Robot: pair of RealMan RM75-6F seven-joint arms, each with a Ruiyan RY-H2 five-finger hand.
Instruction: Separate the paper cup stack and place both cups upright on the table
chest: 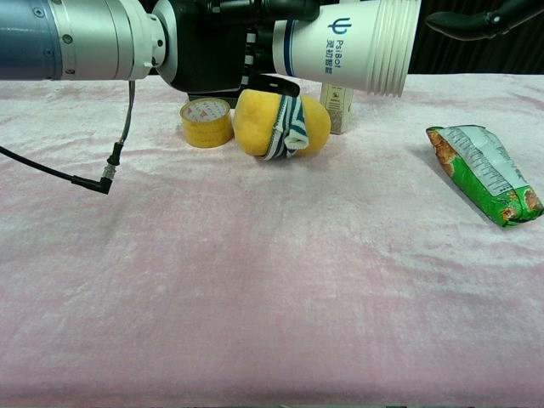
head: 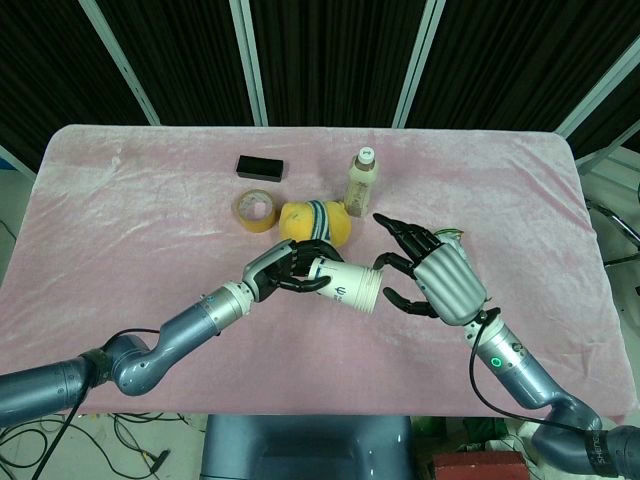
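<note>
One cup stack [chest: 348, 44]; two hands.

White, blue-printed cup stack [chest: 348, 42]; pink tablecloth [head: 150, 220]; green snack bag [chest: 484, 174].

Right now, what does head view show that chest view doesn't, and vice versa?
Head only: the bottle's cap and the whole right robot hand, open beside the cup rim. Chest only: the green snack bag lying on the cloth, almost hidden behind the right robot hand in head view. Both: left robot hand gripping the cup stack sideways, tape roll, yellow plush.
</note>
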